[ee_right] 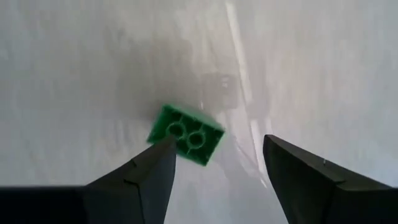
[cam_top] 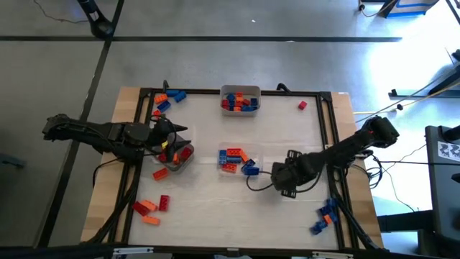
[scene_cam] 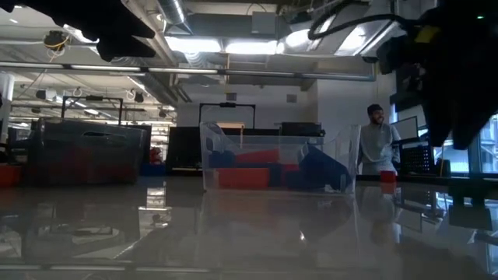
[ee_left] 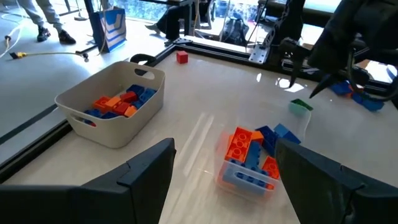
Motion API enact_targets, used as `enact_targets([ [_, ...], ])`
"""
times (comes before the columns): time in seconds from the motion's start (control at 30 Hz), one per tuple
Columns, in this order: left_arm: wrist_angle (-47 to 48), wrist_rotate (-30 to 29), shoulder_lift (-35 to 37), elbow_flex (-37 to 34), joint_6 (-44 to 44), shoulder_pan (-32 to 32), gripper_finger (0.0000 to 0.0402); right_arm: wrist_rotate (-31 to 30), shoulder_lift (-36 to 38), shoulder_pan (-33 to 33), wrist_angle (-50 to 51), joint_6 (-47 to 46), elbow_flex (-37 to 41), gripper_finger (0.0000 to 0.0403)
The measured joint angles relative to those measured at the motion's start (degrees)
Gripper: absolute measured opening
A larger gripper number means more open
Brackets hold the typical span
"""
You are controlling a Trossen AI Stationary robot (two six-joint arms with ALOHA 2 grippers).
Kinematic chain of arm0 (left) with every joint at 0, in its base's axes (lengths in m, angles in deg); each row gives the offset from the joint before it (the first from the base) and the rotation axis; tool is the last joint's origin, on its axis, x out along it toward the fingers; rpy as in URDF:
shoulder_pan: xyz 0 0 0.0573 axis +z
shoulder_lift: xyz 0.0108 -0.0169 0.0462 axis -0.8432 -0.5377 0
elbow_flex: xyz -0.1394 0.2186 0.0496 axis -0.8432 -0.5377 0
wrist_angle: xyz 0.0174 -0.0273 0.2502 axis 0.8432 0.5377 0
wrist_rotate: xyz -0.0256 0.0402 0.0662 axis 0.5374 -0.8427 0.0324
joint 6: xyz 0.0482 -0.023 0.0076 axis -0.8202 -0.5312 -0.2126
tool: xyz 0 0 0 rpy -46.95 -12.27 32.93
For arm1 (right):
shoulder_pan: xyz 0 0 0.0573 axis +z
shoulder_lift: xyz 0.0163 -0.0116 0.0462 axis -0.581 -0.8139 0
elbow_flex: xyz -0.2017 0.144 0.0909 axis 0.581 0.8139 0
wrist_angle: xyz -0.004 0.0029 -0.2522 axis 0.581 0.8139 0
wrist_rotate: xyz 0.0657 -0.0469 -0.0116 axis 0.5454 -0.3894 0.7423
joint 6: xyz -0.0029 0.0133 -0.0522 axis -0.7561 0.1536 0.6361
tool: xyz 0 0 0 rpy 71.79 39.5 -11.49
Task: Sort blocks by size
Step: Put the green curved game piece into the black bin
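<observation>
The right claw, fingers spread and holding nothing, hovers above a green block just beside one finger.

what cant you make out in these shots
- Green block: seen only in the two wrist views, before the open right gripper; in the high view the arm hides it.
- Tray by the left gripper: its contents are partly covered from above.
- Low view: glare blurs the clear bin.

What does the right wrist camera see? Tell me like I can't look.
A small green brick lies on the pale table, its hollow underside showing. The right gripper is above it with its two dark fingers apart, one beside the brick's edge.
</observation>
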Motion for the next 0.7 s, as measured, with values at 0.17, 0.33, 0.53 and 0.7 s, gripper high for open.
enact_targets([
  [0.17, 0.14, 0.0, 0.0, 0.0, 1.15, 0.0, 0.0265, 3.45, 0.14, 0.44, -0.29, 3.34, 0.89, 0.0239],
  [0.33, 0.14, 0.0, 0.0, 0.0, 1.47, 0.0, 0.0265, 3.12, -0.22, 2.66, -1.31, 10.04, 3.26, 0.0239],
  [0.53, 0.2, 0.0, 0.0, 0.0, 1.47, 0.0, 0.0265, 0.35, -0.2, 3.63, -6.75, 15.2, 5.45, 0.0239],
  [0.7, 0.2, 0.0, 0.0, 0.0, 1.47, 0.0, 0.0265, -0.1, -0.2, 3.81, -12.7, 19.27, 8.93, 0.0239],
])
